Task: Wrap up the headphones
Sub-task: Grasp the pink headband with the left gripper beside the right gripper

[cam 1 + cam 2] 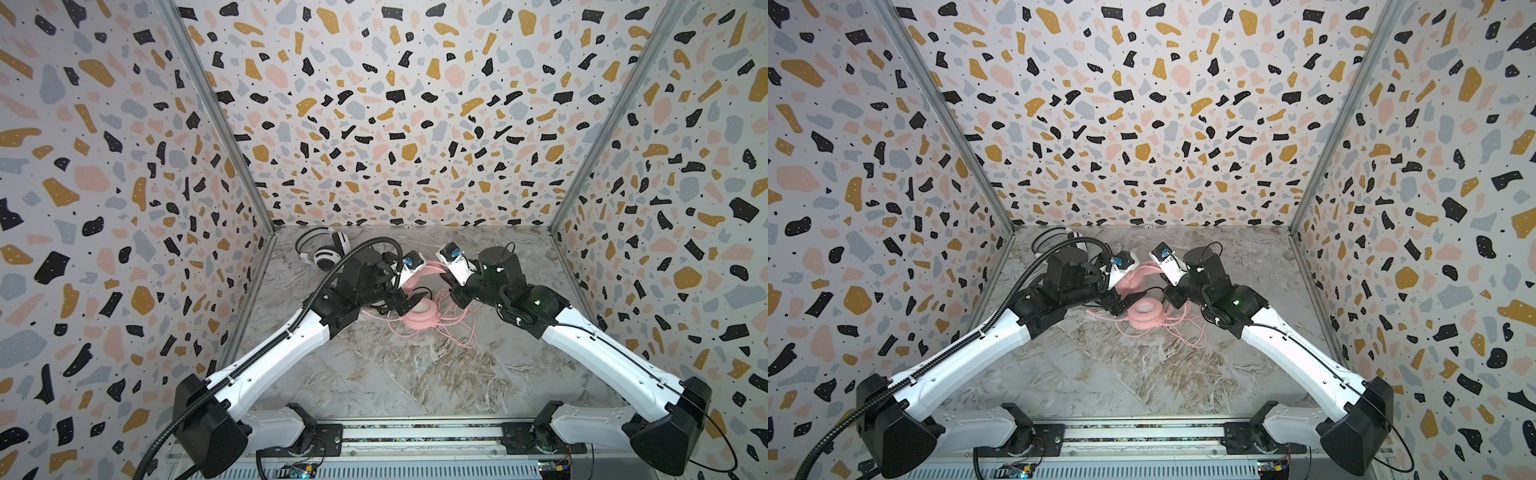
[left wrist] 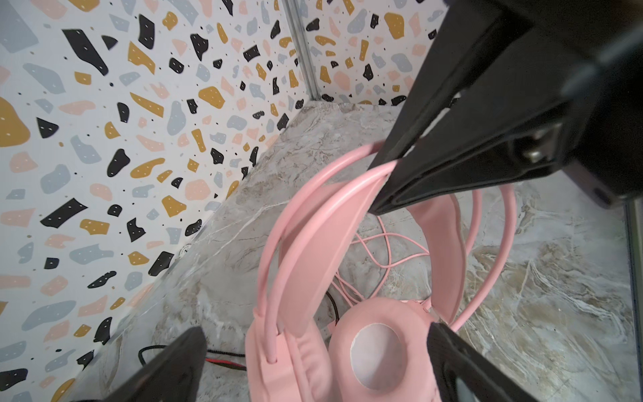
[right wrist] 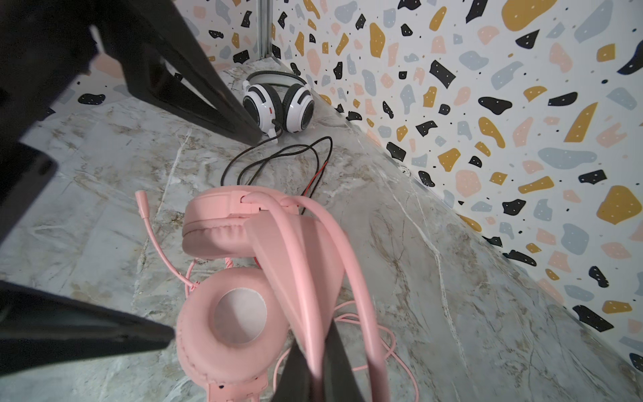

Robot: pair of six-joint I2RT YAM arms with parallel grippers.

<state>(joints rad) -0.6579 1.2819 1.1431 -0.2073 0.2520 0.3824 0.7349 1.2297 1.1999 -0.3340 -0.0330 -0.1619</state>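
Currently, with the right gripper [image 2: 381, 181] clamped on the headband [image 2: 330, 215] of the pink headset [image 1: 419, 313] at mid-table and the left gripper [image 2: 316, 329] wide open just beside its earcups [image 3: 226, 313], the loose pink cable [image 1: 459, 328] may snag the arms; the white headset [image 3: 278, 104] lies far left.

Pink headset [image 2: 323, 243]: arched headband of thin tubes over a wide strap; one ear cushion [image 2: 375, 355] faces the lens, its centre pale.
Right gripper [image 2: 377, 188]: black fingers pinched together on a headband tube at the top of the headset's arch.
Left gripper [image 2: 315, 330]: fingers spread wide, one either side of the headset's ear cups; contact unclear.
Pink cable [image 2: 382, 250]: loose loops on the marble worktop [image 2: 556, 313], seen through the headset's arch.
Black cable [image 2: 153, 349] and red wire [image 2: 222, 362]: on the worktop beside the headset.
Terrazzo walls [image 2: 104, 139], metal corner post [image 2: 302, 52]: behind the headset.
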